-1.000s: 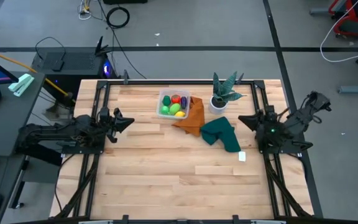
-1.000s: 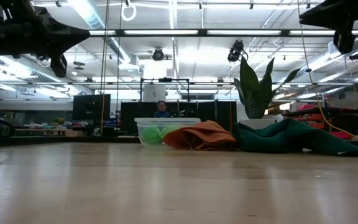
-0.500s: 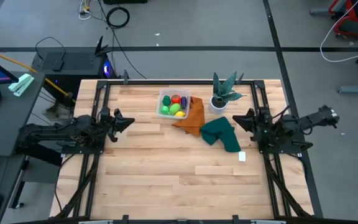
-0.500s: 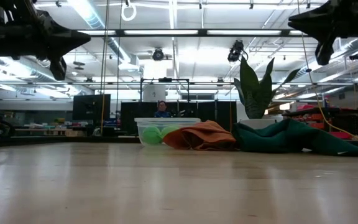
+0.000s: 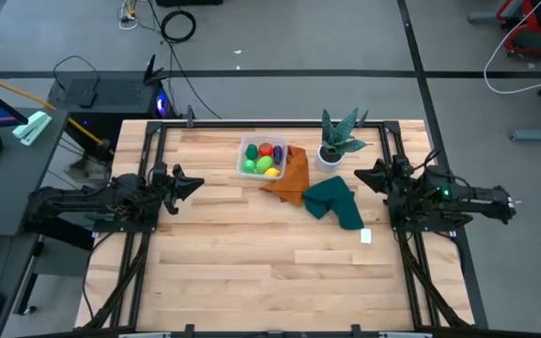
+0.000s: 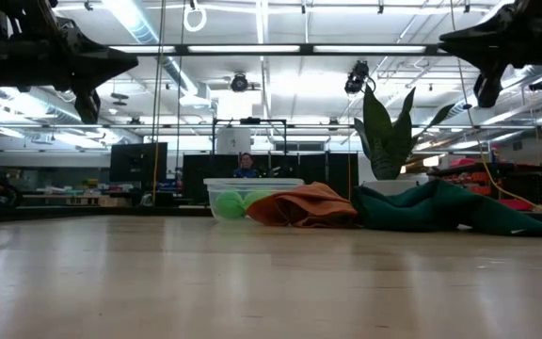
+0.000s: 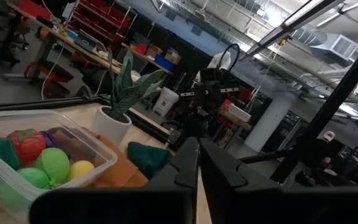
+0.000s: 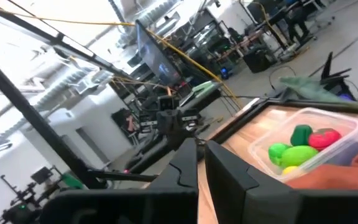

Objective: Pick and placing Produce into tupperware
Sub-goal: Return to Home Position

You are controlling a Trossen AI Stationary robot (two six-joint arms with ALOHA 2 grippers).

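The clear tupperware stands at the table's far middle. In it lie the produce pieces: three green, one red, one yellow and one dark purple. It also shows in the left wrist view, the right wrist view and the low view. My left gripper hangs shut and empty above the table's left side. My right gripper hangs shut and empty above the right side, beside the dark green cloth.
An orange cloth lies against the tupperware's right side, and a dark green cloth lies right of it. A potted plant stands at the far right. A small white piece lies near the right rail. The near half of the table is bare wood.
My right arm has swung its rear part toward the table's near edge, and its gripper has come down a little and slightly toward the table's left. The produce, tupperware and cloths have stayed where they were.
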